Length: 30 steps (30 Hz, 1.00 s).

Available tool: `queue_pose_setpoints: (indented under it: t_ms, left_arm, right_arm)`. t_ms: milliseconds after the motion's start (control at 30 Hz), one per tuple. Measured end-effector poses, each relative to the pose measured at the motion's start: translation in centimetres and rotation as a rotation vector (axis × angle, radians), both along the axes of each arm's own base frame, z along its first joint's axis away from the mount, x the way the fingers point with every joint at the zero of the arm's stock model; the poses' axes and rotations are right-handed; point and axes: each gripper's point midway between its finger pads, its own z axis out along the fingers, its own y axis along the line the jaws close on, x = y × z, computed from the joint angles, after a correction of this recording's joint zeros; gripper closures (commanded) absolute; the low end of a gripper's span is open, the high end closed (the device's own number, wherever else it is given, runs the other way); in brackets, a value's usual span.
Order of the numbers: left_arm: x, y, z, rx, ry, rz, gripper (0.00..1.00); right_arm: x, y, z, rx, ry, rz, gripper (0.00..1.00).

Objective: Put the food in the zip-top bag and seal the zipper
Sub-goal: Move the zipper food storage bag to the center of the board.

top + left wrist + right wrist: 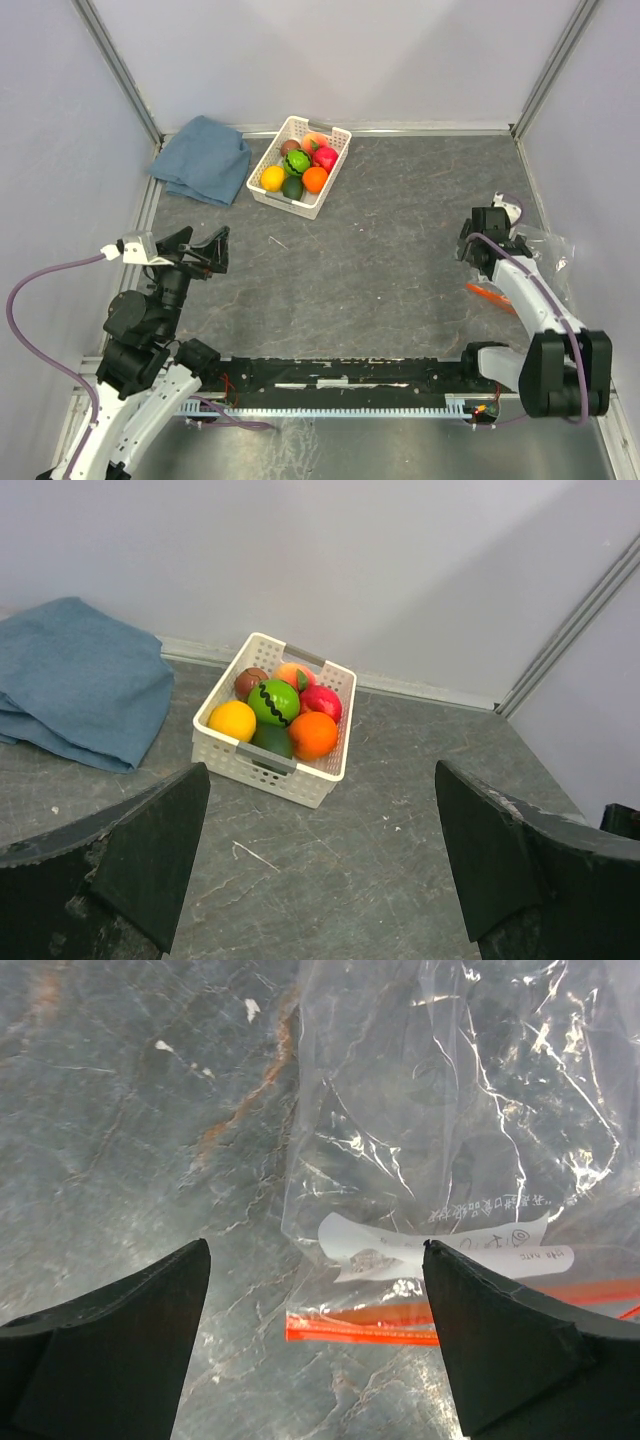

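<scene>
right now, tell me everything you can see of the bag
The bag is clear, crinkly plastic, glinting with creases. An orange-red strip runs along its mouth, and a white label with small print sits just beside that. It lies flat and looks empty on the grey table, at the right side. The right hand is open above it, not gripping it.

Two arms are wearing white shells over black joints. A purple cable (62,266) is looping off the left arm (140,330), another is hugging the right arm (535,300). Matte black wedge fingers (120,865) are showing scuffs.
</scene>
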Motion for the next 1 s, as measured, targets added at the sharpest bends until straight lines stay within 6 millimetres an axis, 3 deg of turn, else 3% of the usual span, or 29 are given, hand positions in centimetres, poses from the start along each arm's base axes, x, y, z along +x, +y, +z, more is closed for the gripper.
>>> queue_pose_setpoints:
  t_ms: [200,567,700,1000]
  left_arm:
    - [0.0,-0.1,0.0,0.0,0.0,-0.007,0.0]
    - [-0.1,-0.4,0.0,0.0,0.0,-0.019,0.0]
    - [-0.1,-0.4,0.0,0.001,0.0,-0.02,0.0]
    - [-0.2,-0.6,0.0,0.003,-0.002,-0.033,0.0]
  right_arm:
    - [1.0,-1.4,-3.2,0.008,0.115,-0.034,0.15]
    - [4.3,-3.3,-5.3,0.029,0.174,-0.053,0.3]
    - [4.9,-3.3,-5.8,0.039,0.191,-0.042,0.46]
    - [5.3,-2.1,-5.9,0.092,0.198,0.007,0.97]
